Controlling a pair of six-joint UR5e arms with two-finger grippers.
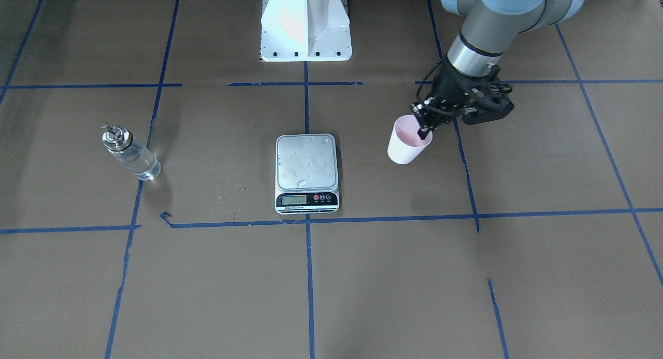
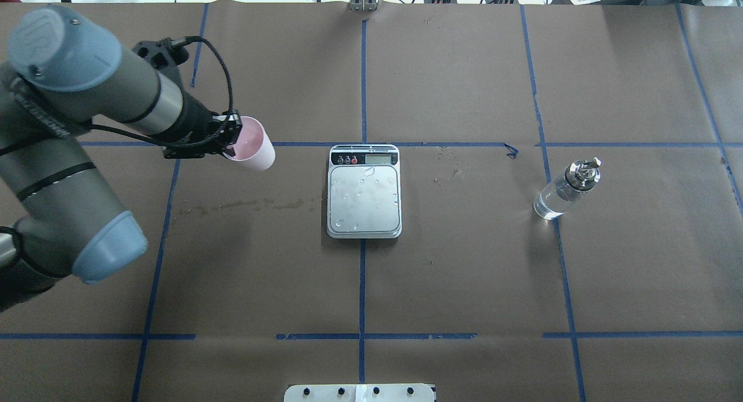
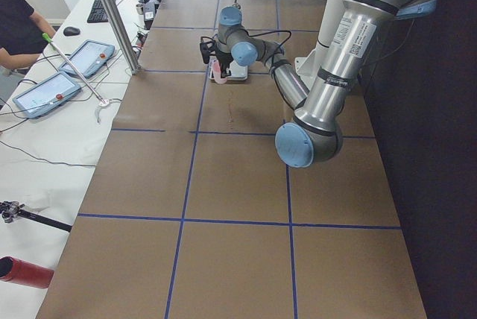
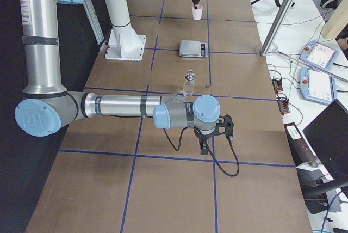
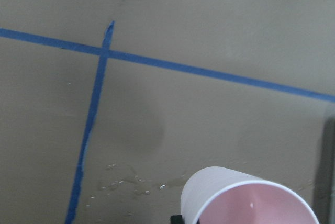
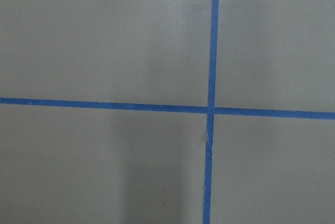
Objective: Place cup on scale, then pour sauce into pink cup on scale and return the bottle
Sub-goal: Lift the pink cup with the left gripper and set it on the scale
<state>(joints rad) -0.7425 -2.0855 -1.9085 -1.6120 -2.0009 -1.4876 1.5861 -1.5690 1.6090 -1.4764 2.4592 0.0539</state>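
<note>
Brown paper table (image 2: 464,274), blue tape (image 2: 361,286)

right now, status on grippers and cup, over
Left gripper shut on cup rim; cup tilted, not yet on scale. Right gripper state unreadable. Scale platform wet, nothing on it; bottle standing alone.

I see the left arm (image 3: 328,73), near and large, reaching from the right edge far along the brown-papered table (image 3: 238,252). Its left gripper (image 3: 216,62) points down with the cup (image 3: 218,74) at its tip, just beside the scale (image 3: 238,74). The grip is closed on the cup. Two tablets (image 3: 46,94) lie on the white side bench (image 3: 45,155).
</note>
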